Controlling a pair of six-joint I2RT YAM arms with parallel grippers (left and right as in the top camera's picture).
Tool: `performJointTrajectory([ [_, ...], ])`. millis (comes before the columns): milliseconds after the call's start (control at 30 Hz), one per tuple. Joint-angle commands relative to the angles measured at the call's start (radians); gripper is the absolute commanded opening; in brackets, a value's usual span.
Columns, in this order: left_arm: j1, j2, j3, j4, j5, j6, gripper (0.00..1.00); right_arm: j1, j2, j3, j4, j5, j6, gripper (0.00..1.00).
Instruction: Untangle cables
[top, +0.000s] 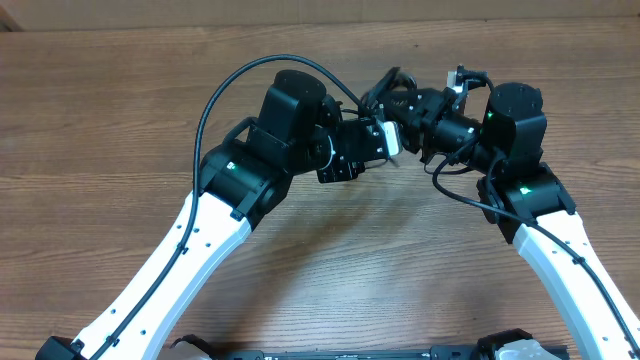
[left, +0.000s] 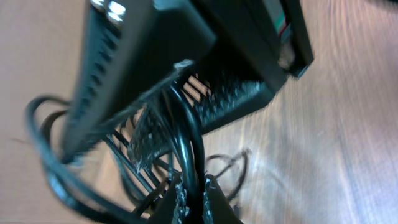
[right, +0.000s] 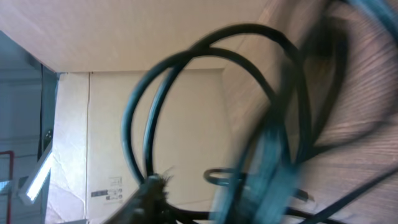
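The cables (top: 392, 82) are a small knot of thin black cords held above the table between my two grippers at the centre back. My left gripper (top: 393, 141) is shut on one black strand; in the left wrist view its jaws (left: 194, 198) pinch that cable (left: 188, 127), with more loops behind. My right gripper (top: 424, 118) faces it from the right. In the blurred right wrist view, cable loops (right: 205, 56) arc over the jaws (right: 208, 194), which look spread apart. A strand hangs below the right wrist (top: 462, 193).
The wooden table (top: 120, 90) lies under everything. The right gripper's black body (left: 205, 50) fills the top of the left wrist view, very close. A cardboard box (right: 155, 31) stands beyond the table's edge.
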Motion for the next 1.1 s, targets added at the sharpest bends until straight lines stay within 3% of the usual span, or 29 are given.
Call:
performJointTrajectory([
  [0,-0.005,-0.025,0.025,0.006,0.037,-0.188,0.04,-0.002,-0.011,0.017,-0.009,0.028,-0.095,0.35],
  [67,0.003,-0.05,0.035,0.005,0.038,-0.277,0.04,-0.003,-0.011,0.017,-0.018,0.051,-0.1,0.43],
  [133,0.013,-0.08,0.041,0.005,0.037,-0.348,0.04,-0.008,-0.011,0.017,-0.02,0.068,-0.134,0.68],
  [167,0.021,-0.102,0.043,0.005,0.037,-0.378,0.04,-0.012,-0.011,0.017,-0.02,0.068,-0.154,0.73],
  [300,0.057,-0.179,0.043,0.002,0.037,-0.43,0.04,-0.036,-0.011,0.017,-0.039,0.067,-0.171,0.75],
  [467,0.124,-0.234,0.043,-0.003,0.036,-0.507,0.04,-0.06,-0.011,0.017,-0.073,0.037,-0.202,0.99],
  [833,0.274,-0.248,0.043,0.017,0.139,-0.88,0.04,-0.076,-0.011,0.017,-0.072,-0.149,-0.432,1.0],
  [1067,0.285,-0.248,0.043,0.034,0.161,-1.109,0.04,-0.076,-0.011,0.017,-0.046,-0.316,-0.563,1.0],
])
